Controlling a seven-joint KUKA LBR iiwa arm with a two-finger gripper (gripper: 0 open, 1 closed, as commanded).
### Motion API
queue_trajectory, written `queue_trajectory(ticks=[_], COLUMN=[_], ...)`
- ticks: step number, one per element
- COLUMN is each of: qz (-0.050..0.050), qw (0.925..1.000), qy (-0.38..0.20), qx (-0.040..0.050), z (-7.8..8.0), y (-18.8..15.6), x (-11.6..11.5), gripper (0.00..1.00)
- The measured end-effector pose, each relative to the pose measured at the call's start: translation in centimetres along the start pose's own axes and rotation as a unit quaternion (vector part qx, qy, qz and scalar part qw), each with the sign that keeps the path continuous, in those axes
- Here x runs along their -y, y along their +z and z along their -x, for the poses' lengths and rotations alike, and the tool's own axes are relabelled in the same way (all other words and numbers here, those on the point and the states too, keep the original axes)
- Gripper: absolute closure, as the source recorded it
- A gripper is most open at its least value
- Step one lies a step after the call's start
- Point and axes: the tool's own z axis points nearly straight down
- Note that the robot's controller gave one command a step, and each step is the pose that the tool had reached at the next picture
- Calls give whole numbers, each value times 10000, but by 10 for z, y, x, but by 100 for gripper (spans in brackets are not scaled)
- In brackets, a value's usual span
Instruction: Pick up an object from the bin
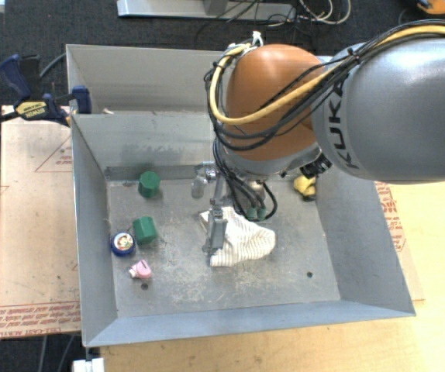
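Where the fingers are: the gripper [209,211] hangs low in the middle of the bin [91,208], under the arm's orange cover. Its two grey fingers [216,237] stand apart, so it looks open. Nothing is between them.
White cloth: a crumpled white cloth [246,242] is the nearest thing. It lies just beside the front finger, on that finger's right in the view, and looks to be touching it. It is beside the fingers, not between them.
Cloth's shape: a soft lump, a bit longer from left to right than from front to back.
What the next move needs: I think the fingers must slide a little to the right, so they stand on both sides of the cloth before they close.
Green block [144,229]: near, to the left of the fingers.
Green round peg [150,183]: near, to the left and further back.
Blue and white round thing [122,243]: further left, just beside the green block.
Pink bit [139,270]: further left and to the front.
Yellow thing [306,184]: well apart, to the right and back, close under the arm.
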Motion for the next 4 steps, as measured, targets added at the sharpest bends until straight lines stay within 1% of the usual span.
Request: queue_trajectory(ticks=[1,2,3,4], qz=[6,7,2,12], qw=[10000,9999,9992,9981], qy=[21,-137,-405,-615], qx=[38,39,41,39], z=[1,0,-15,0], y=[-5,74,76,159], x=[1,36,80,83], gripper=[0,0,0,0])
